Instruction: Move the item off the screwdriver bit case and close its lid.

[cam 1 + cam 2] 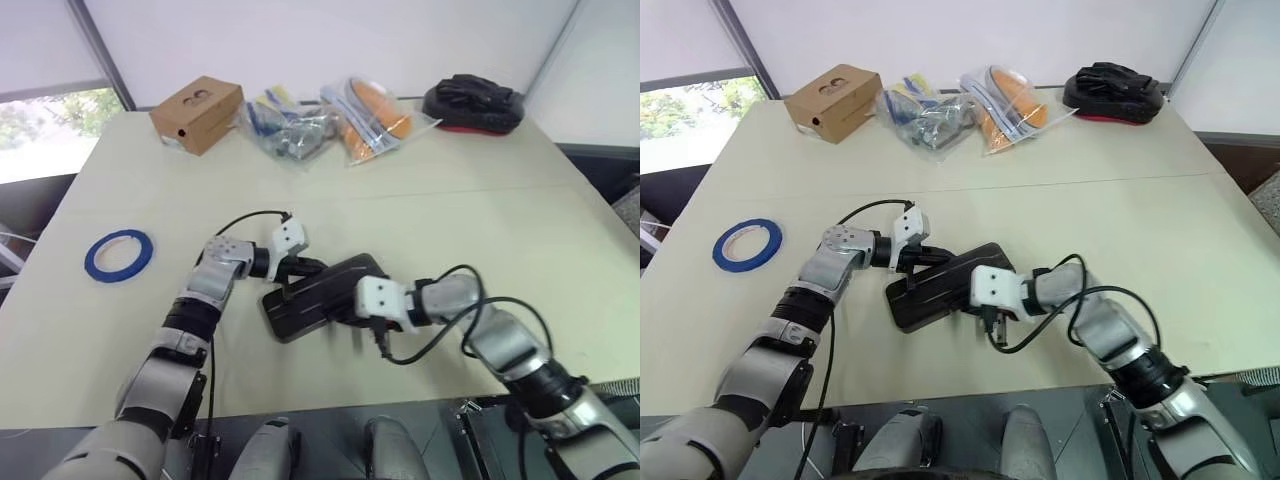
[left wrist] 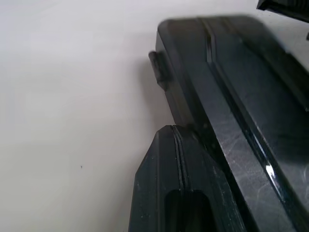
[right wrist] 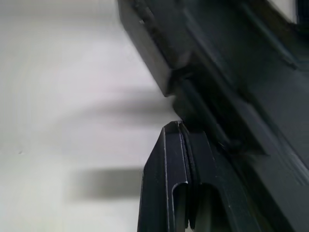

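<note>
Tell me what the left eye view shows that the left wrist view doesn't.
Left eye view alone: the blue roll of tape lying on the table well apart from the case, the cardboard box, plastic bags, and both shut grippers, left and right, at opposite sides of the case. Left wrist view alone: the lid's small latch up close. Both: the screwdriver bit case with its lid down.
</note>
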Tool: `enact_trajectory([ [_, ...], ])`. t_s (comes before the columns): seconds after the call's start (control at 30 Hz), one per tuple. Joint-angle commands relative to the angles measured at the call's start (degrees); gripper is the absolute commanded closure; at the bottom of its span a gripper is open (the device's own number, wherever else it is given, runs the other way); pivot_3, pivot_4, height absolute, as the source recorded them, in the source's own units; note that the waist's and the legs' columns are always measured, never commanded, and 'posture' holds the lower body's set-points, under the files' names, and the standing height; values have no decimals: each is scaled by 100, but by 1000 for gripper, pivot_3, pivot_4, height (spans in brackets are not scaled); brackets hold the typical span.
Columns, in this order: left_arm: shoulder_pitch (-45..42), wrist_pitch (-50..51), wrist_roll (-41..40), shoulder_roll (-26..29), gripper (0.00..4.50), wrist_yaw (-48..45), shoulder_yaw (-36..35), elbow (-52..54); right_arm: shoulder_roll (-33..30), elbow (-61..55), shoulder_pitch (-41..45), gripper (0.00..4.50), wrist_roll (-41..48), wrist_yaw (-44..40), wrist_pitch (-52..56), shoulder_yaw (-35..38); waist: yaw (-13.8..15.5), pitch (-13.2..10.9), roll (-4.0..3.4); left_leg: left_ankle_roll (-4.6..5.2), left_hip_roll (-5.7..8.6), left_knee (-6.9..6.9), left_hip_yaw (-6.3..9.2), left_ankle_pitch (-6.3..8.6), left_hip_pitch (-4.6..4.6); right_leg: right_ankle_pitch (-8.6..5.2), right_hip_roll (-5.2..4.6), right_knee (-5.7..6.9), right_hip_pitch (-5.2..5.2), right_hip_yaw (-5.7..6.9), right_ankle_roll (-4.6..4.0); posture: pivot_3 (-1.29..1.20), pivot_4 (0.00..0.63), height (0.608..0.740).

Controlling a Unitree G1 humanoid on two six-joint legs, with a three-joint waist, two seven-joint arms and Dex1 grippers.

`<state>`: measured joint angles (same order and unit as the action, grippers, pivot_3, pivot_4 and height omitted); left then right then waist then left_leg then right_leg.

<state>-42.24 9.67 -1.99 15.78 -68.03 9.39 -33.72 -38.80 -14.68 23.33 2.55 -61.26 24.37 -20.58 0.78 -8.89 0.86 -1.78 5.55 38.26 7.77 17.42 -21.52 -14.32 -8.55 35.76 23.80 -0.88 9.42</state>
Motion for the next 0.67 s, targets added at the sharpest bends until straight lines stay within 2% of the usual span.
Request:
enact_trajectory([
  [0.03,87,229,-341,39,4500,-116,-83,421,-132,-573,75,4465,295,169,265,670,-10,-2,2,0,2,-1,-2,0,0,0,-1,0,2,0,0,0,150,740],
  [0.27,477,1401,-1087,815,4500,89,-709,2229,-677,-1096,91,4465,866,10,733,1431,-74,-8,2,-2,-3,-8,-4,-1,-57,0,-5,26,81,-1,0,0,150,740],
  [0.67,1887,3581,-2571,2161,4500,831,-1806,5334,-1214,-1050,677,4465,1548,-157,895,2046,-138,-15,-4,-2,-20,-9,-4,-1,-59,0,-6,24,82,-1,0,0,150,740],
])
